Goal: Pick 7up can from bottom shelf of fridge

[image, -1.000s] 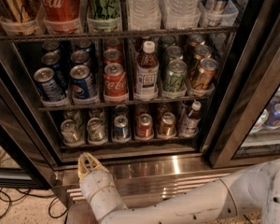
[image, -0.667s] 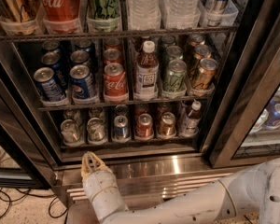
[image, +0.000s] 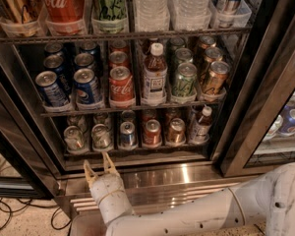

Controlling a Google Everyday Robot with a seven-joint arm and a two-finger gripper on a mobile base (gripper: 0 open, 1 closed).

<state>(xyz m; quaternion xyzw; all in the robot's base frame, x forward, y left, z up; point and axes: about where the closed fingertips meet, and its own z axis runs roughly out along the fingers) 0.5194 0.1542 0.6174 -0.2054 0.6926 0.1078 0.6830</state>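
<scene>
Gripper (image: 97,165) has edged slightly right and up toward the fridge (image: 238,127) since the earlier frames; jaws apart, holding nothing.
Item list, left to right. Bottom shelf (image: 137,152): one pale silver can (image: 73,138) at the left end; the 7up can (image: 101,136) just beside it, upright in its clear tray, second from the left; a blue-and-silver can (image: 127,134); a red can (image: 152,132); a copper-toned can (image: 176,131); a small white-capped bottle (image: 200,126) at the right end. The gripper sits low in front of the ribbed steel base (image: 187,174), fingertips pointing up, just below the 7up can and not touching it. The white arm (image: 211,214) runs from the gripper off to the lower right corner.
</scene>
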